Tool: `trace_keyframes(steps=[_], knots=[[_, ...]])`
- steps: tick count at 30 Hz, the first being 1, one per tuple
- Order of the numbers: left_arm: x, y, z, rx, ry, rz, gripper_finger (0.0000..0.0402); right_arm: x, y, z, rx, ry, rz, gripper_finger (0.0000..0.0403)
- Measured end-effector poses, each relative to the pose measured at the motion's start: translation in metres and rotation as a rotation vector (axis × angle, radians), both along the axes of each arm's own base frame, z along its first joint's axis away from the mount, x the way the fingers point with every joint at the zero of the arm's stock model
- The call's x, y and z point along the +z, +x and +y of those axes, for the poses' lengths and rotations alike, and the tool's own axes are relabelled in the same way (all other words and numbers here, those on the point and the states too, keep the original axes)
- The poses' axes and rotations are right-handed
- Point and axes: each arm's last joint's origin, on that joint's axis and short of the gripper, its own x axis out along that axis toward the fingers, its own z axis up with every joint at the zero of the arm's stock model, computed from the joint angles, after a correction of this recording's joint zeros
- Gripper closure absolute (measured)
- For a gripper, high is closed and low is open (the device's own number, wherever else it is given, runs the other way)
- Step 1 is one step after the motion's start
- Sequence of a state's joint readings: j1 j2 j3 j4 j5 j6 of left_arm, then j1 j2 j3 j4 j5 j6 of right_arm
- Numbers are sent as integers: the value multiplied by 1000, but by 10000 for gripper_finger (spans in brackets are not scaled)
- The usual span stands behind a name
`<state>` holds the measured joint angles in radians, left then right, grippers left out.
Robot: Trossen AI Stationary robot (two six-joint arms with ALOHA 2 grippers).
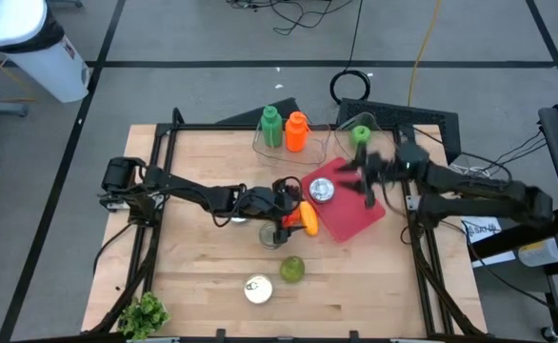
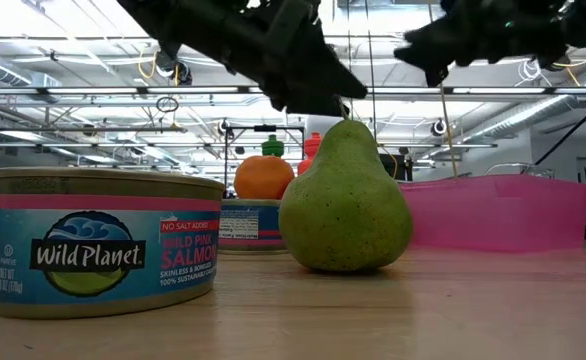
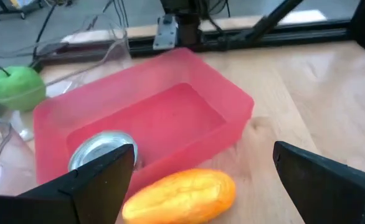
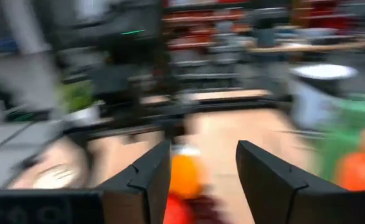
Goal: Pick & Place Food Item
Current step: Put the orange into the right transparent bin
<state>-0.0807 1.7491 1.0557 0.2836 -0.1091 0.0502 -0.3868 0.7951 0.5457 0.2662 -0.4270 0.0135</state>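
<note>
One orange fruit (image 3: 181,196) lies on the wooden table (image 1: 203,286), just beside the red tray (image 3: 170,118), which holds a tin (image 1: 321,190). The left gripper (image 1: 290,217) hangs over the fruit with its fingers (image 3: 95,183) spread wide, one on each side, not touching. The right gripper (image 1: 360,171) is above the tray's far edge, blurred; it is part open. A pear (image 2: 345,200) and a salmon tin (image 2: 98,240) stand nearer the front edge.
</note>
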Motion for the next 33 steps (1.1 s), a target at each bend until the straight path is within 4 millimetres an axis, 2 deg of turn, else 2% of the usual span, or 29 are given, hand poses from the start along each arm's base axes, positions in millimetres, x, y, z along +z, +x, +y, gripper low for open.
trace_keyframes(steps=[5,10,12,17,28,33], knots=[[12,-14,1,52,39,73,9,-16,10,40,61,-41,49,242],[15,-36,3,15,154,262,9,-32,11,61,79,-113,94,242],[16,-44,6,-19,195,331,9,-38,11,65,70,-131,97,242],[11,-53,13,-75,145,437,9,-45,12,66,61,-136,49,242],[10,-49,23,10,342,439,9,-46,12,66,58,-154,15,242],[4,-49,31,-3,269,466,9,-46,12,66,58,-154,17,242]])
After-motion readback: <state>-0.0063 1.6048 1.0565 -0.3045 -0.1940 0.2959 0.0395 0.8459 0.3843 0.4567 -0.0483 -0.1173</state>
